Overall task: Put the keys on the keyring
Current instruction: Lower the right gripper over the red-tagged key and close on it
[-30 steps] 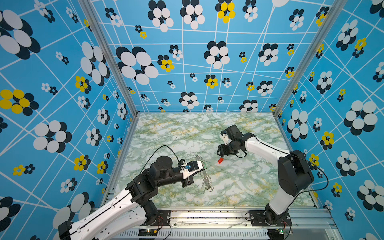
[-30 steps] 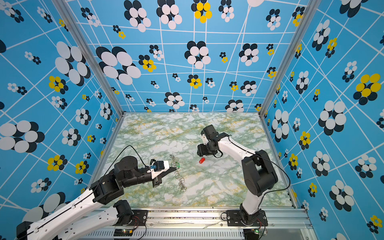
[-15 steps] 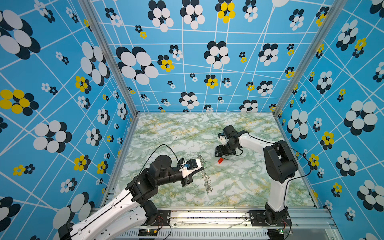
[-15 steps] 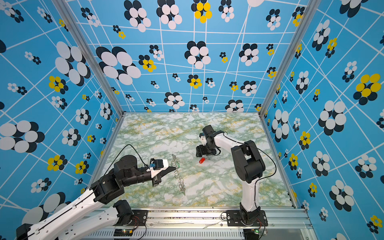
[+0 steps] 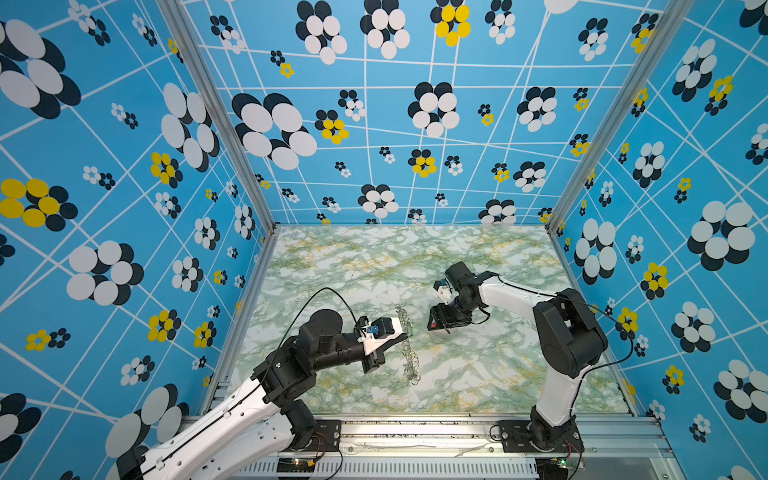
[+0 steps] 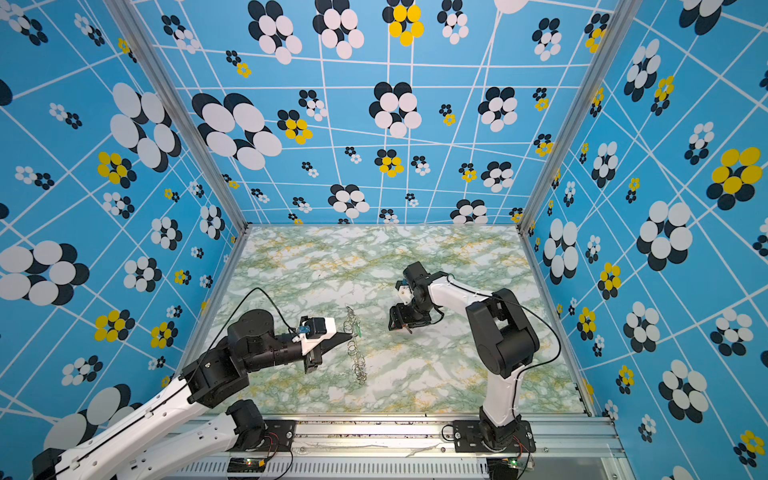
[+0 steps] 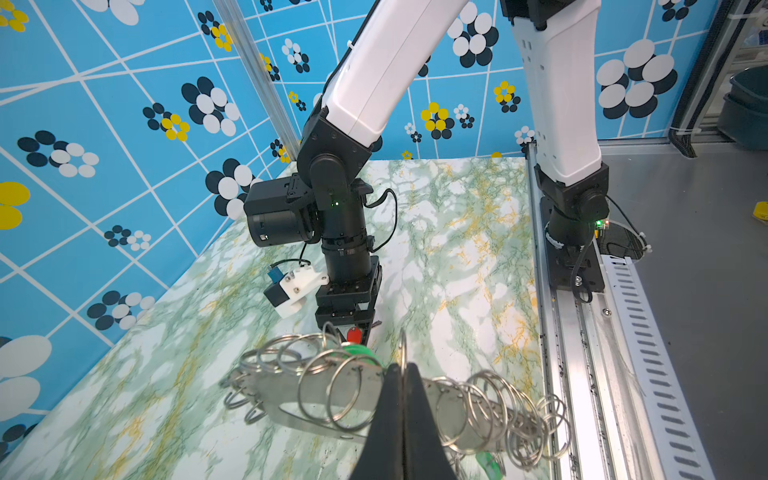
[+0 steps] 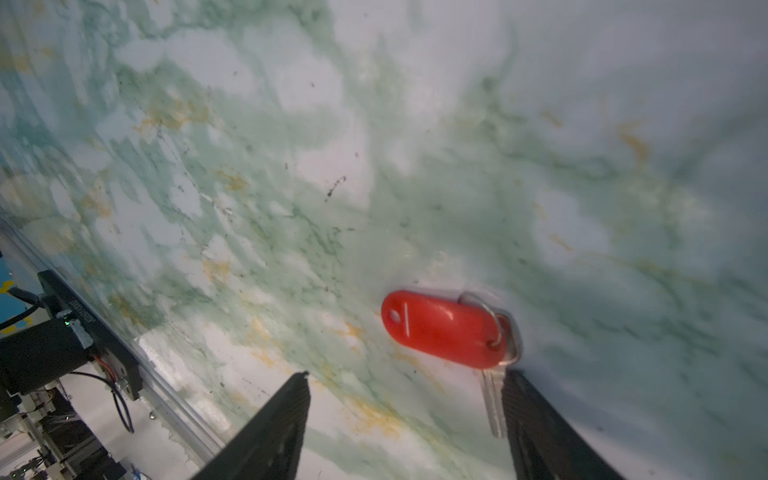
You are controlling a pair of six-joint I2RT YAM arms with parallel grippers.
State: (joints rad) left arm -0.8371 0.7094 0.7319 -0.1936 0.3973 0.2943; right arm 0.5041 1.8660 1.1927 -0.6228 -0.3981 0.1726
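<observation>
Right fingers (image 8: pixel 536 419) apart, now lowered around red-tag key (image 8: pixel 440 328), blade touching one finger; left fingers (image 7: pixel 384 424) clamped on keyring (image 7: pixel 286 390). Ready to pinch.

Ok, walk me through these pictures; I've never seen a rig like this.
Two white-and-black robot arms, left and right, work over a green-veined marble-look table. Two pictures look down from one overhead camera head; the other two come from cameras on the arms' wrists. The left gripper is shut on the flat grey metal keyring plate edged with wire rings. The right gripper is open above the silver key with a red plastic tag, which lies on the table, unheld.
</observation>
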